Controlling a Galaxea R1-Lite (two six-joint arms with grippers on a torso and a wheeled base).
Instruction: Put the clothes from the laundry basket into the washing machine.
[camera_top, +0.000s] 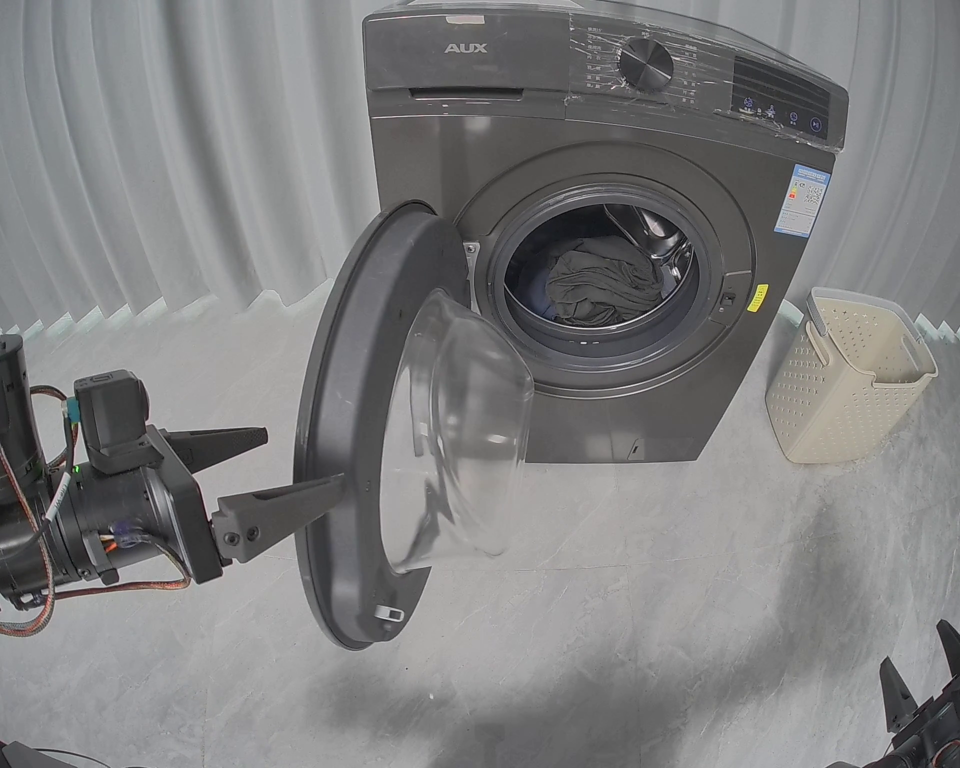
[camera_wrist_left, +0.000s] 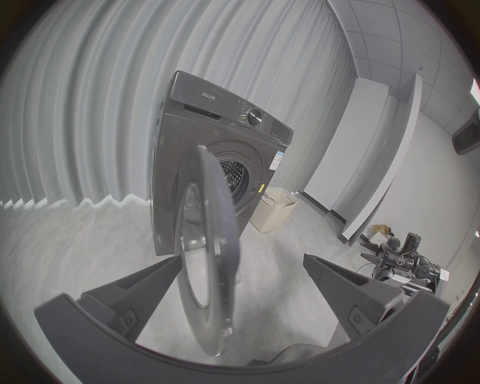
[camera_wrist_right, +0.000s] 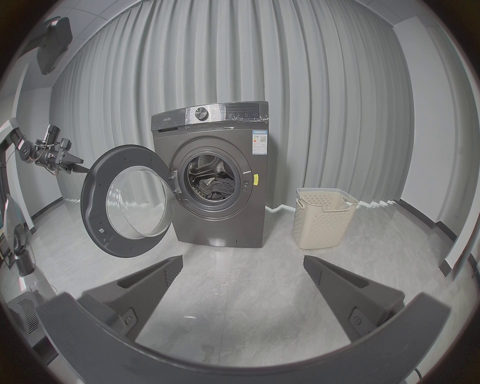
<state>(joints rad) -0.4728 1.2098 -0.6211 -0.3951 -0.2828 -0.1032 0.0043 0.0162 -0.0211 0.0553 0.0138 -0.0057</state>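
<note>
- My left gripper (camera_top: 305, 460) gapes wide, empty, one fingertip at the rim of the open washing machine door (camera_top: 340, 350).
- My right gripper (camera_wrist_right: 242, 260) gapes wide, empty.
- Dark clothes (camera_top: 600, 280) lie in the drum (camera_top: 662, 236).

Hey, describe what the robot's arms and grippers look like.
The left gripper and right gripper are matte black, each with two tapering wedge-shaped fingers. The left wrist is a black cylinder carrying a boxy black camera module, with a copper-coloured braided cable looping beneath.
</note>
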